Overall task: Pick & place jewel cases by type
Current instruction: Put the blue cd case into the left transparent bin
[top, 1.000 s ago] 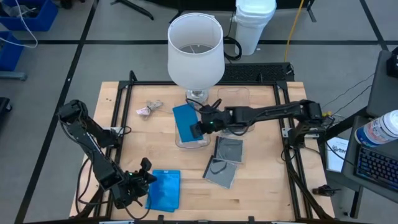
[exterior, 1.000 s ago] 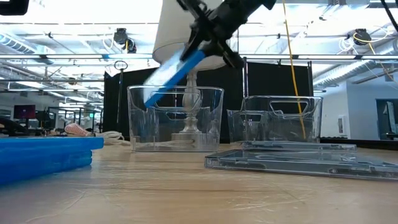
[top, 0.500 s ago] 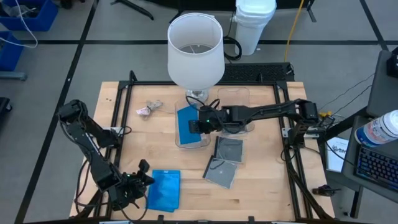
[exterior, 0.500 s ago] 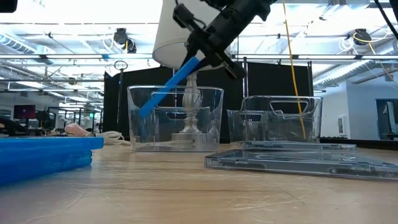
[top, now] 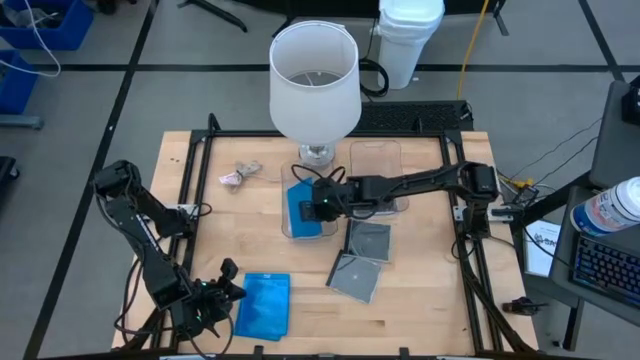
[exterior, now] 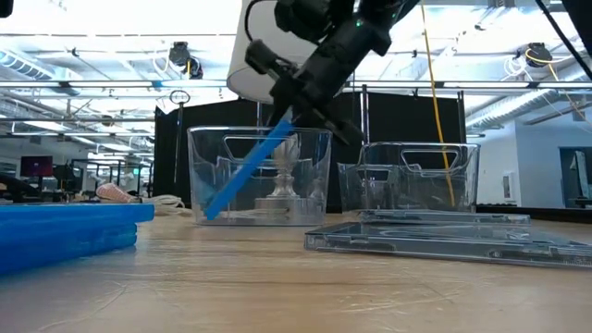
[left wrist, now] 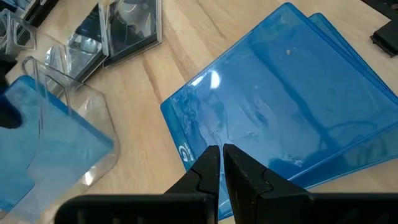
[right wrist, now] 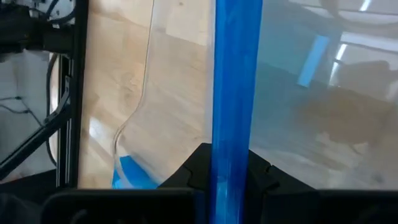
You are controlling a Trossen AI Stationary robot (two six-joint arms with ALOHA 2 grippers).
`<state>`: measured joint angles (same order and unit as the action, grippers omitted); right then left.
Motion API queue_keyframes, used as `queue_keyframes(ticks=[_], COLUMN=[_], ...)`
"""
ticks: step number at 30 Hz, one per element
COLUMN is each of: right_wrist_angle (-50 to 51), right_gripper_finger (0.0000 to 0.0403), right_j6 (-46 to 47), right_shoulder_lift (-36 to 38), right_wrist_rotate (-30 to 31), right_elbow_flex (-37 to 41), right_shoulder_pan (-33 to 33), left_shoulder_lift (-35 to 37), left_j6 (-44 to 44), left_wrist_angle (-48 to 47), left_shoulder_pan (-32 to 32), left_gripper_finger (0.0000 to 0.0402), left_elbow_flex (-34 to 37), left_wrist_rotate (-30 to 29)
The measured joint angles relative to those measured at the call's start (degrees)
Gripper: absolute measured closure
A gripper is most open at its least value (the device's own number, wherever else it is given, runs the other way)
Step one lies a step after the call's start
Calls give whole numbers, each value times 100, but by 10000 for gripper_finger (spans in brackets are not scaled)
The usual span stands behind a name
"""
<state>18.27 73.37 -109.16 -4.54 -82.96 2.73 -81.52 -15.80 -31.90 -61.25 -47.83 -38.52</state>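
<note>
the right gripper point(exterior: 294, 104) is clenched on the thin bright blue plastic jewel case point(exterior: 242, 171), held tilted with its lower edge inside the left clear rectangular plastic tub point(exterior: 208, 176). risk: the case may wedge against the tub wall or tip out if released this steeply. the neighbouring clear tub point(exterior: 418, 176) looks empty. the left gripper point(left wrist: 221, 163) is pressed closed, holding nothing, above the stacked blue cases point(top: 265, 305).

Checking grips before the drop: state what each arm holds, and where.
Right gripper pinches the blue case by its upper edge, tilted into the clear tub. Left gripper: shut, holding nothing.
</note>
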Motion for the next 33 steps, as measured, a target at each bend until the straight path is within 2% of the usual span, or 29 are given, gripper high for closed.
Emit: queue_keyframes(ticks=[4, 12, 17, 25, 33], right_wrist_angle=[-11, -3, -1, 63, 550], right_gripper_finger=[365, 296, 270, 264, 263], right_j6=[-268, -362, -276, -626, -1228], right_shoulder_lift=[35, 71, 70, 70, 218], right_wrist_rotate=[215, 408, 409, 267, 341], right_elbow_flex=[2, 2, 2, 2, 2], right_shoulder_pan=[26, 30, 28, 61, 67], left_shoulder_lift=[0, 0, 0, 0, 0], left_j6=[0, -204, -303, -335, -323], left_wrist_angle=[1, 2, 2, 0, 1], left_shoulder_pan=[0, 2, 4, 2, 3], left_gripper_finger=[371, 371, 371, 371, 371], left_elbow_flex=[0, 0, 0, 0, 0], left_wrist_rotate=[0, 36, 103, 106, 110])
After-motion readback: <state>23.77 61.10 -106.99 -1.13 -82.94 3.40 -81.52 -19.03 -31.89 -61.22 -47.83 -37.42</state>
